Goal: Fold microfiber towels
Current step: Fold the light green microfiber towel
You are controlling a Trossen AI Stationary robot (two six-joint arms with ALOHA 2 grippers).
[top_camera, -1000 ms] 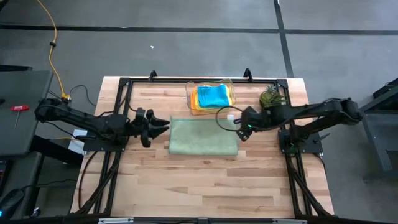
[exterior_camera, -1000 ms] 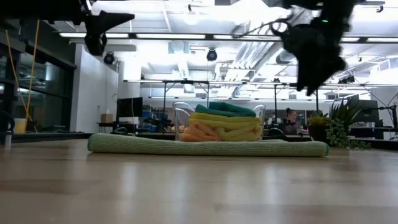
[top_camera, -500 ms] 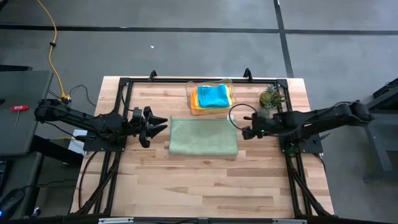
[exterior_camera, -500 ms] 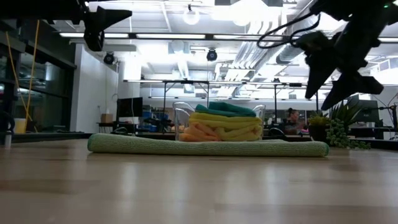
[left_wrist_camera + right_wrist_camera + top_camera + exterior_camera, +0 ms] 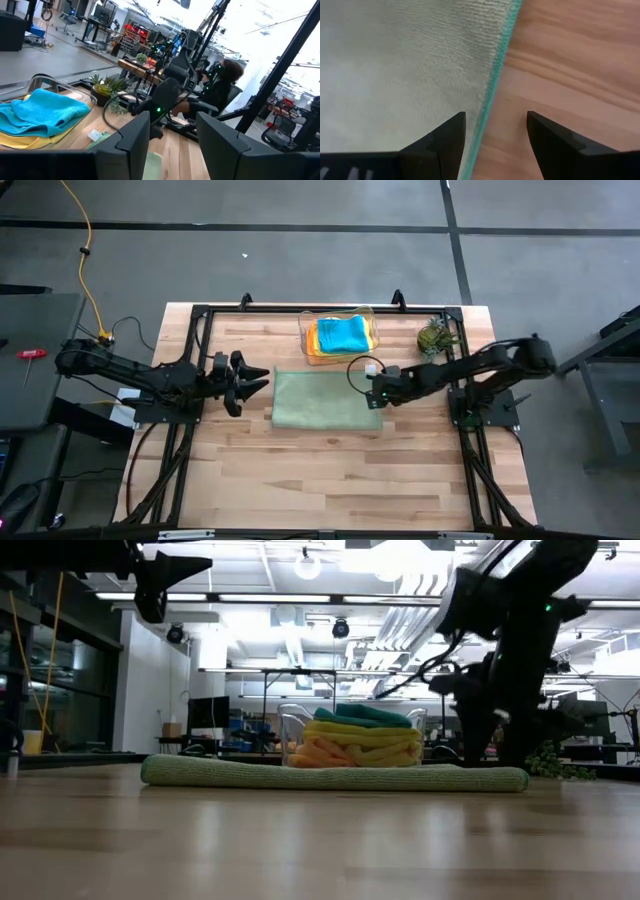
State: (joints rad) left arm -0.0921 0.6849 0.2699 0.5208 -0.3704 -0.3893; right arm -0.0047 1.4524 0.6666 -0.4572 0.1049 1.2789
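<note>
in the middle of the table lies the light green towel [image 5: 327, 401], spread flat and already doubled into a rectangle, its teal-stitched edge [image 5: 496, 85] running straight along the bare wood. it sits there, i judge, because the open boards give room to turn one side over the other. just behind it, toward the far edge, the clear bin [image 5: 368, 315] holds the other towels [image 5: 340, 336] stacked, teal-blue on top with yellow and orange beneath, kept out of the folding space.

my right pincer [image 5: 376, 392] is down at the towel's right-hand edge, tips low over the cloth, fingers [image 5: 451, 134] spread wide with one over the nap and the other over the wood, so the hem runs between them. i straddle it that way, i think, to pinch the edge and lift it for another fold; nothing is held yet.

my left pincer [image 5: 256, 380] waits off the towel's left side, raised above the table, fingers [image 5: 134, 135] parted and empty, near enough to take the opposite edge when needed.

the small potted plant [image 5: 436, 336] stands near the far right corner, apart from the work.
</note>
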